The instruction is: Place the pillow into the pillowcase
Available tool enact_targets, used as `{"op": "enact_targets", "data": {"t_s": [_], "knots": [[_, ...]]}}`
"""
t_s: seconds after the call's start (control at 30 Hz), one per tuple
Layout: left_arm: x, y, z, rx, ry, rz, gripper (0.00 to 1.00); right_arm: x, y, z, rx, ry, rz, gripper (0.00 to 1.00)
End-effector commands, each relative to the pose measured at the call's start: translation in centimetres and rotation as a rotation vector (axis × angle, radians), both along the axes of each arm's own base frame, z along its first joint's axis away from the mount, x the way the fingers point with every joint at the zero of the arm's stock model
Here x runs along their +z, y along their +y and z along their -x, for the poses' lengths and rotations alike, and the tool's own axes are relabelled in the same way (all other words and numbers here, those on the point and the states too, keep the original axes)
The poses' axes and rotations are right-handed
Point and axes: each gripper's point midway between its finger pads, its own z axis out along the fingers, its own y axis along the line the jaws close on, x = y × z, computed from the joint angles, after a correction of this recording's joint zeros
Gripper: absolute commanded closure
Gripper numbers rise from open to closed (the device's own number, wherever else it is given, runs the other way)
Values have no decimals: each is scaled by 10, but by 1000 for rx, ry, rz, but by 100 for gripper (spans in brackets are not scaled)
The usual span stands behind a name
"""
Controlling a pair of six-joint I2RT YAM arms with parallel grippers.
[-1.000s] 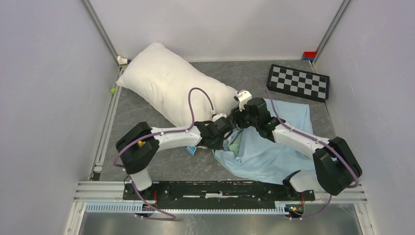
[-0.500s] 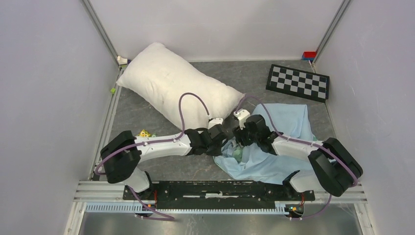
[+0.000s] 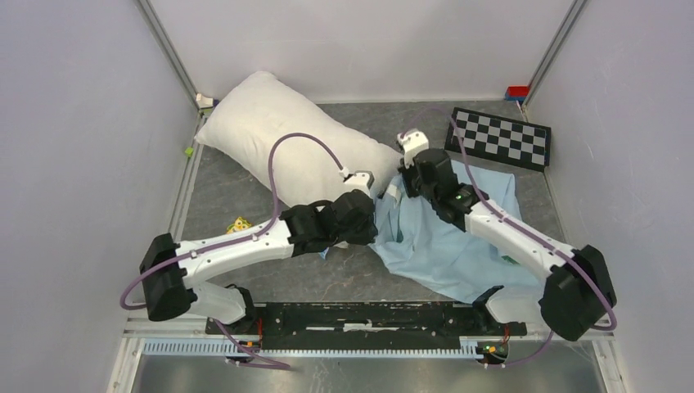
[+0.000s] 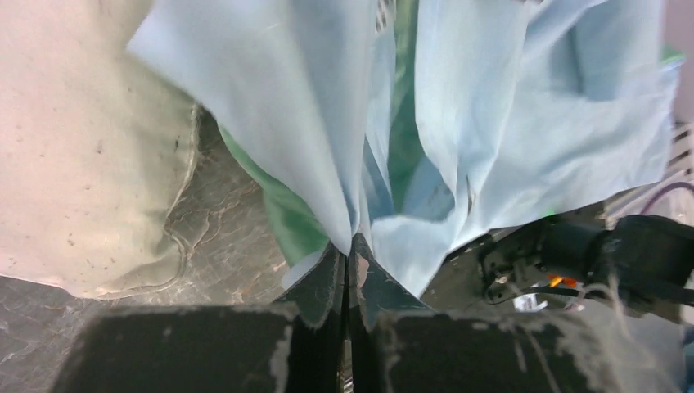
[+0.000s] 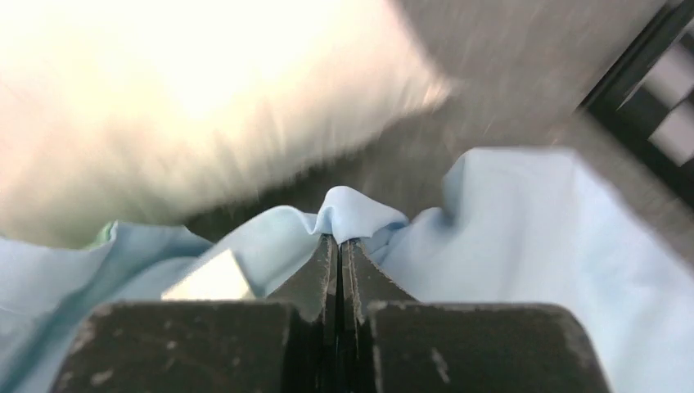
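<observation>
The plump off-white cloth pillow (image 3: pixel 278 139) is matt woven fabric, soft, faintly speckled and dingy, with a stitched seam along its edge. The limp light-blue cloth pillowcase (image 3: pixel 430 250) is thin, smooth and matt, heavily creased, with a mint-green inner face. The grey stone-patterned bench (image 3: pixel 229 196) is matt with pale veining. The black jaws are hard matt plastic, scuffed pale along their edges. The black-and-white chequered board (image 3: pixel 499 137) looks flat and smooth.
</observation>
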Motion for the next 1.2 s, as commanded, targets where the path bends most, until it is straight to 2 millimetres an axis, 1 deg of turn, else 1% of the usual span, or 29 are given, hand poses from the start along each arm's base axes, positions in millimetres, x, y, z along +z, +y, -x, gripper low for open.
{"op": "enact_targets", "data": {"t_s": [0.0,0.07,0.1,0.17,0.2,0.27,0.33,0.37,0.4,0.43,0.5,0.53,0.6,0.67,0.7,0.77,0.83,0.9,1.0,1.07,1.1,1.13,1.17], "knots": [[25,9,17,-55,-47,-18,98,131,-24,-42,-185,-313,-89,100],[20,12,28,-68,-39,-32,98,164,-23,-47,-196,-393,-140,100],[15,15,32,-71,-33,-45,98,177,-20,-48,-186,-435,-173,100],[4,21,42,-77,-15,-71,98,194,-16,-49,-173,-502,-227,100],[-2,25,45,-74,-3,-83,98,196,-16,-50,-173,-518,-238,100],[-13,38,50,-49,16,-107,98,188,-13,-55,-177,-511,-231,100],[-20,54,51,-14,21,-126,98,166,-3,-62,-143,-441,-191,98],[-20,62,50,9,16,-137,98,153,1,-63,-126,-400,-177,92],[-21,72,50,29,13,-154,98,139,6,-62,-100,-362,-169,80],[-21,81,48,55,1,-177,98,129,6,-59,-93,-340,-160,61],[-18,97,45,89,-16,-198,98,116,-7,-51,-141,-317,-144,30],[-18,102,43,99,-15,-198,98,111,-18,-47,-177,-298,-113,23],[-20,108,41,105,-11,-205,98,106,-44,-41,-262,-282,-70,13],[-24,110,41,98,-5,-219,98,97,-78,-36,-372,-255,-40,7],[-26,110,41,93,-3,-228,98,90,-98,-34,-433,-230,-31,6],[-29,110,42,89,3,-235,98,65,-135,-27,-539,-167,-1,5],[-31,109,42,82,6,-231,98,41,-166,-18,-624,-114,52,4],[-32,107,42,76,7,-228,98,18,-186,-9,-680,-63,96,2],[-31,103,42,66,6,-222,98,-10,-201,-3,-725,-5,115,2],[-31,102,42,56,4,-225,98,-27,-202,-3,-721,24,109,4],[-30,102,41,53,1,-224,98,-35,-203,-3,-723,39,108,7],[-29,101,41,48,-2,-224,98,-40,-205,-4,-730,53,114,14],[-28,101,41,42,-6,-225,98,-42,-208,-5,-738,64,121,24]]}}
